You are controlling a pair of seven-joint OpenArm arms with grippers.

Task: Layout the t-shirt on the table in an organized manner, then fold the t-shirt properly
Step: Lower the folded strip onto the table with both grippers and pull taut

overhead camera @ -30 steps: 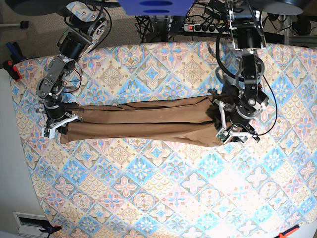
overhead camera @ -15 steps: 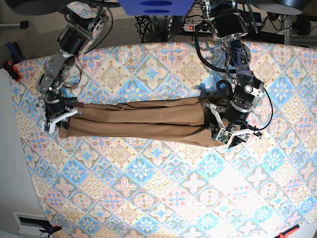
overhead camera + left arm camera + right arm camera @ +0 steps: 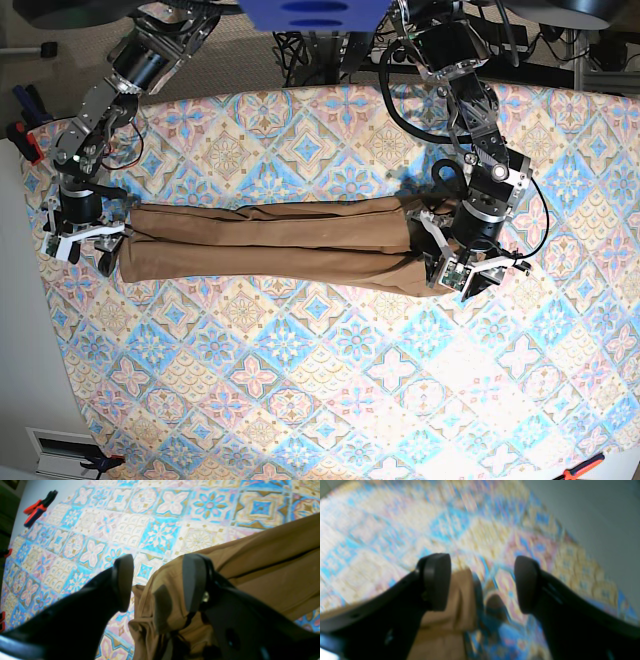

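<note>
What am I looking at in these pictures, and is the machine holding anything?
This is a robot with two arms, each ending in a two-fingered gripper. One picture looks over the whole table; the other two come from cameras on the wrists, so dark fingertips show in each.

On the patterned cloth lies a brown shirt, gathered into a long, narrow strip. The left wrist picture also shows red-handled pliers near the cloth's edge.

The left gripper is open over one end of the shirt, and the right gripper is open over the other end. Neither appears to be holding anything.
</note>
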